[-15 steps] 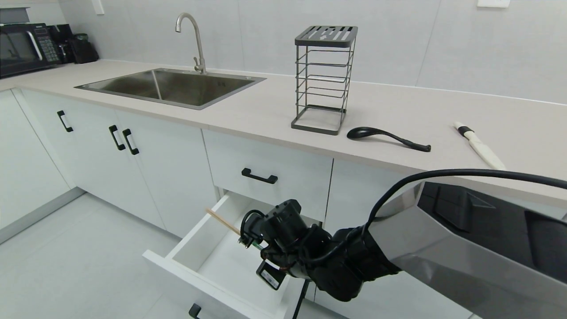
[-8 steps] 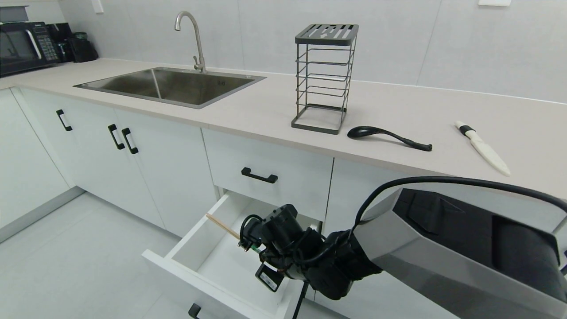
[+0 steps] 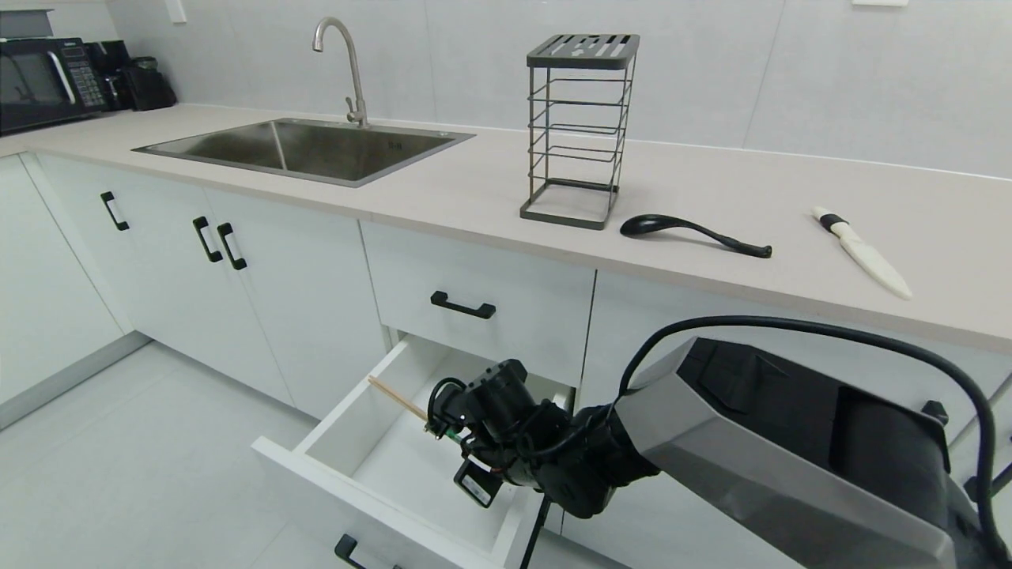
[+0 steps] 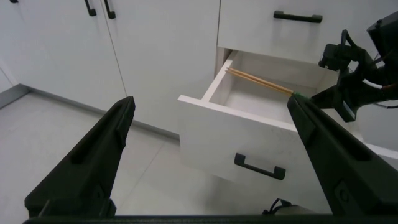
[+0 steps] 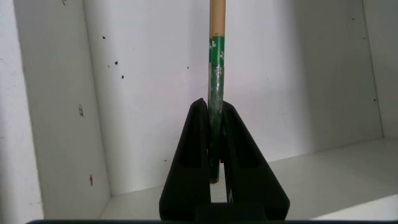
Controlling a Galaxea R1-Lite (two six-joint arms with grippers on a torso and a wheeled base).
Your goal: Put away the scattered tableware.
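Right gripper [image 5: 215, 109]: jaws pinched tight on chopsticks [image 5: 217, 50], gripping the green-patterned end, rest of the wood poking out over open drawer [image 3: 378, 506].

Handling guess: super light, stiff, thin and smooth, so could pivot or slip in the jaws. Hold this near the end means a long lever; nearer the middle would be steadier. Not fragile, a short drop into the drawer is probably fine.

Left gripper [image 4: 210, 106]: spread wide, nothing in it, out in front of drawer.

On countertop [image 3: 474, 197]: black spoon [image 3: 688, 233] and white knife [image 3: 862, 253], beside wire rack [image 3: 581, 130].

White drawer [image 3: 387, 466], black handle [image 4: 260, 167]
Tan chopsticks [image 5: 215, 68] carry a green band with pale speckles; ladle [image 3: 688, 231] black; knife [image 3: 866, 258] cream with 1 black band.
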